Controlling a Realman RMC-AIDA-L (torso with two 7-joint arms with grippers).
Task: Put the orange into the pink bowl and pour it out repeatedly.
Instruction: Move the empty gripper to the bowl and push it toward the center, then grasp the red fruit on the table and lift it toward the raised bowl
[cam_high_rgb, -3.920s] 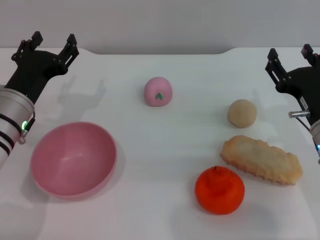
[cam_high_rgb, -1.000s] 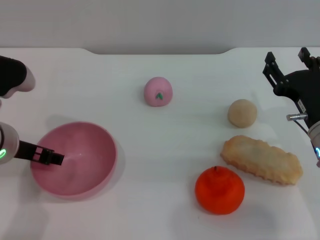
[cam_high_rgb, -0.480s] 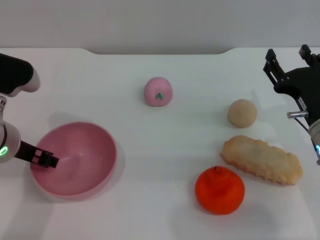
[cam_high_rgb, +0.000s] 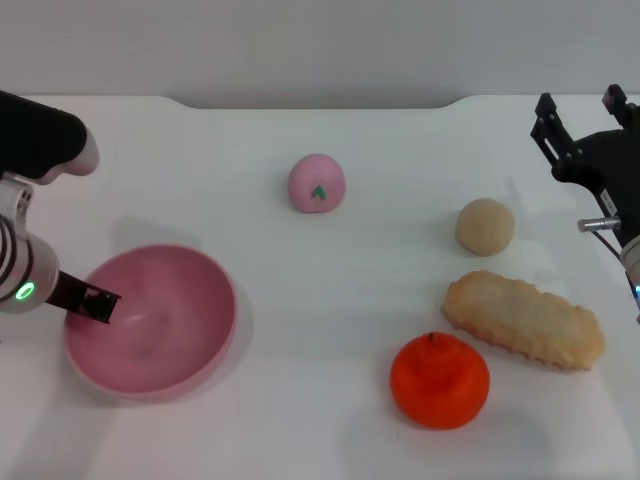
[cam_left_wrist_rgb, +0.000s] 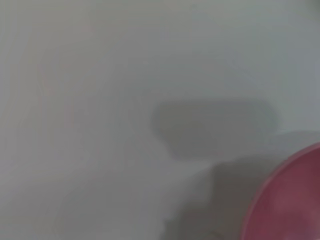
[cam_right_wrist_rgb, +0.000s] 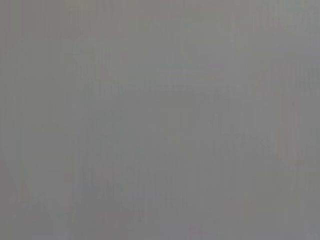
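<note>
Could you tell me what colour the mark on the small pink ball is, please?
Green, on the small pink ball; the head view shows it best.

Orange (cam_high_rgb: 439, 380) – dimpled, stem up, on table, pink bowl (cam_high_rgb: 165, 330) – upright, empty, well apart

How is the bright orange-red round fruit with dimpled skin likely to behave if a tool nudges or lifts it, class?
The bright orange-red round fruit looks rounded, so a nudge would probably roll it across the smooth white table. Its slightly flattened shape may stop it soon. The dimpled skin probably gives fair grip, and it likely holds its shape when lifted.
</note>
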